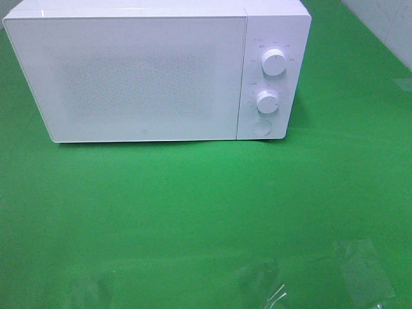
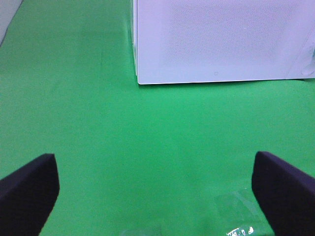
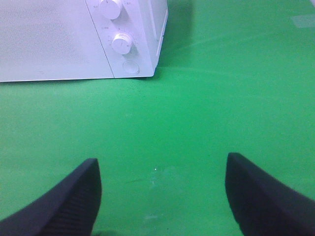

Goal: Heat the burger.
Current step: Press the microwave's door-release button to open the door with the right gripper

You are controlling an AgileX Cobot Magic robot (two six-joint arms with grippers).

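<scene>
The burger is out of view in all three views. A white microwave (image 1: 129, 77) stands at the back of the green cloth with its door shut; it also shows as the microwave (image 2: 216, 39) in the left wrist view and the microwave (image 3: 49, 39) in the right wrist view. Its panel carries two knobs (image 1: 274, 63) and a round button (image 1: 261, 127). My left gripper (image 2: 153, 167) is open over bare cloth, well short of the door. My right gripper (image 3: 162, 164) is open too, with nothing between its fingers, in front of the knob panel. Neither gripper shows in the high view.
Clear tape or film patches (image 1: 360, 267) lie on the green cloth (image 1: 193, 212) near the front right. A pale wall (image 1: 386, 26) borders the far right corner.
</scene>
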